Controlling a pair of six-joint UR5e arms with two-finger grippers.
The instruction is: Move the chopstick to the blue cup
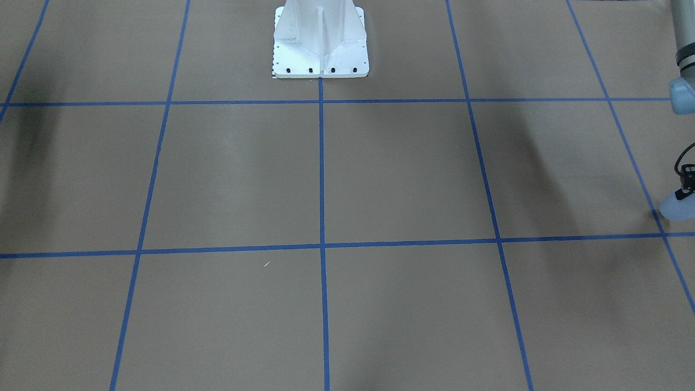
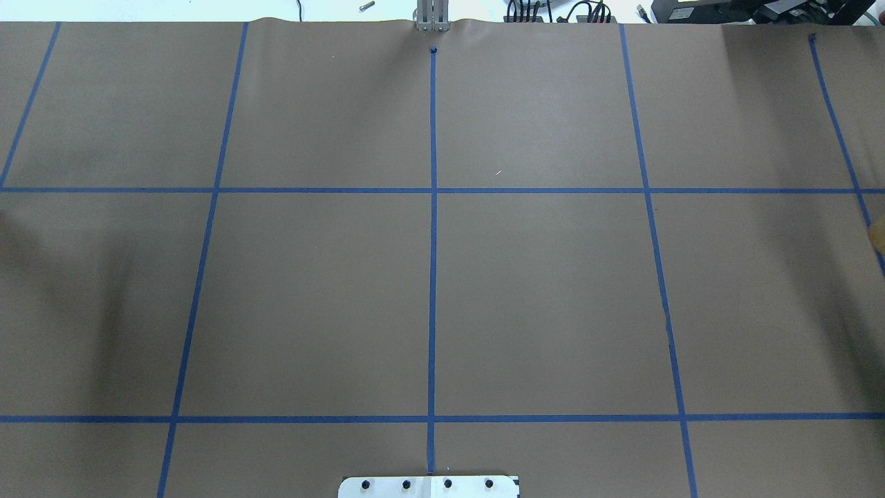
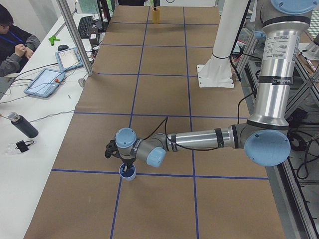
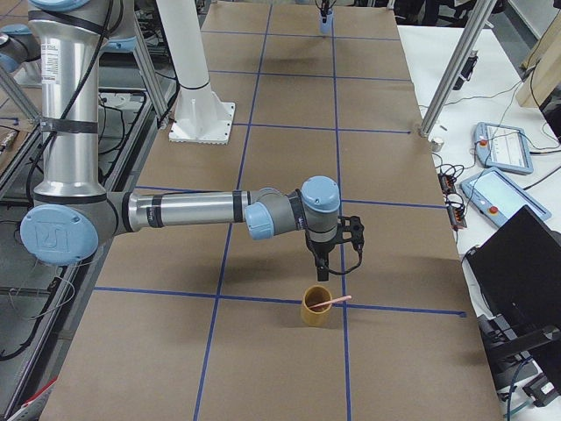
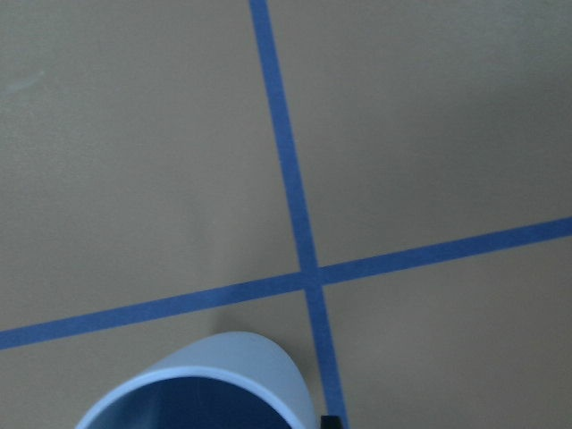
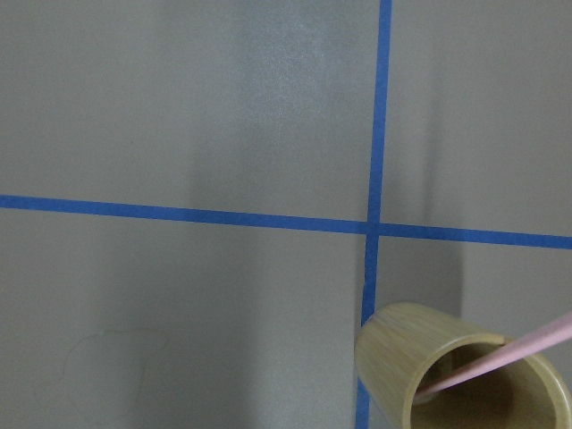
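The right gripper (image 4: 321,270) hangs pointing down, just above a bamboo cup (image 4: 316,311). It shows in both side views but too small to read, so I cannot tell whether its fingers are parted or closed. Its own wrist camera shows none of the fingers.

The chopstick (image 4: 331,302) is in that bamboo cup. Its lower end is down inside and its pink shaft leans out over the rim. In the right wrist view the frame edge cuts off its upper end.

At the other end of the table (image 2: 553,311) the left gripper (image 3: 128,166) points down at the blue cup (image 3: 128,174), right at its mouth. It is touching the cup, but whether it is clenched or loose, I cannot make out. The left wrist view catches only part of the cup's rim and dark inside, cut off at the bottom edge.

Both cups stand close to crossings of the blue tape lines (image 2: 433,277) — well apart from each other. The overhead and front views miss nearly all of this. They show brown paper, the white pedestal (image 1: 320,43) and a sliver of the left arm.

A person (image 3: 15,40) sits at the side bench, partly out of frame.
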